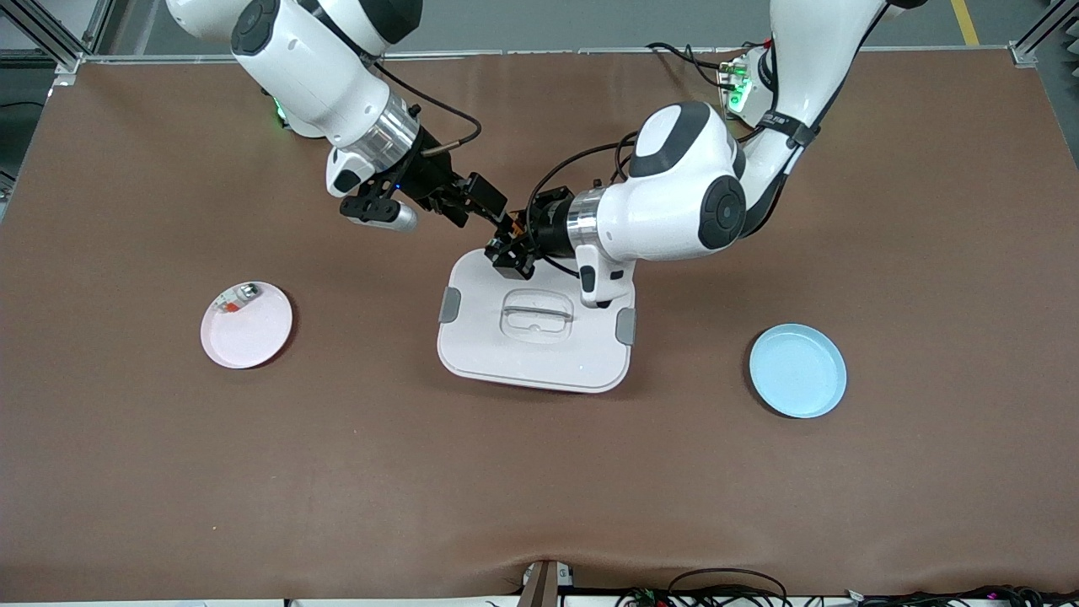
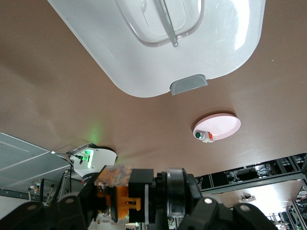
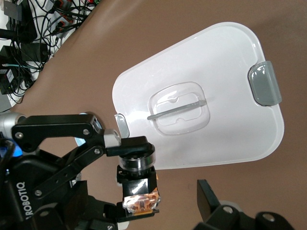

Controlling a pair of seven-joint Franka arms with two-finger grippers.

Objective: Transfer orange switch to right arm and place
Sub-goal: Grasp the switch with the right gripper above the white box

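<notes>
Count on the table: two robot arms, the left arm (image 1: 674,202) and the right arm (image 1: 329,76), each with one gripper, the left gripper (image 1: 508,253) and the right gripper (image 1: 497,212). One orange switch (image 3: 140,189). Two small plates, one pink plate (image 1: 253,337) and one blue plate (image 1: 797,371). One white lidded box (image 1: 536,329), its lid carrying two grey clips (image 1: 450,304) and one handle (image 1: 537,313). One clear-white part (image 1: 236,298), in the pink plate
</notes>
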